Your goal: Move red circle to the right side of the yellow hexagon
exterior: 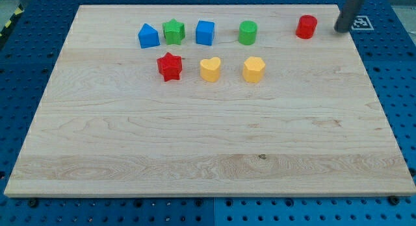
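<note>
The red circle (306, 26) stands near the view's top right of the wooden board (208, 154). The yellow hexagon (253, 69) lies lower and to the left of it, in the middle row. A yellow heart (210, 69) sits left of the hexagon. My tip (340, 29) is at the board's top right edge, just right of the red circle and apart from it.
A red star (169, 66) lies left of the yellow heart. Along the top row stand a blue house-shaped block (148, 36), a green star (173, 32), a blue cube (205, 32) and a green circle (247, 32). Blue pegboard surrounds the board.
</note>
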